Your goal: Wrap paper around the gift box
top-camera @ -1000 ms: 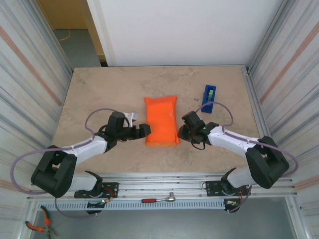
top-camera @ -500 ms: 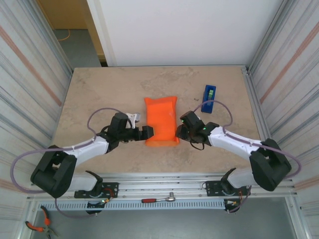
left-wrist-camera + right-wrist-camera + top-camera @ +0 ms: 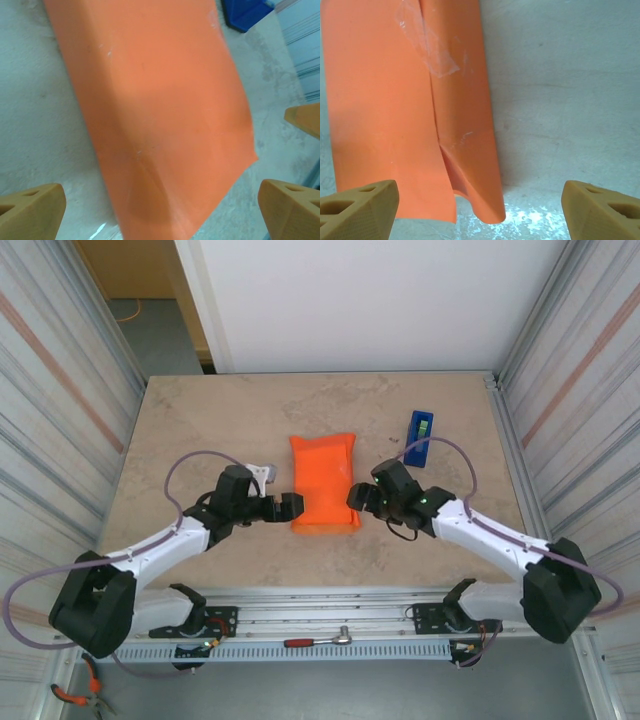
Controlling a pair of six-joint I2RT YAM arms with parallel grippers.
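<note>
Bright orange thin paper (image 3: 324, 483) lies folded into a flat parcel at the middle of the marbled beige surface (image 3: 200, 420); the gift box is hidden, presumably inside. A clear tape strip (image 3: 427, 50) crosses its seam. Left fingers (image 3: 31, 212) and right fingers (image 3: 360, 205) flank it, both spread wide and holding nothing. Light, slick and easily creased, it would likely slide if pushed, so pinch the loose flaps at the near end gently.

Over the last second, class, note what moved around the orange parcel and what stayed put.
Both arms' elbows sank toward the near edge; the right gripper rose and opened wider. Both grippers are open, holding nothing. The left gripper hardly shifted; paper and blue tape dispenser stayed.
</note>
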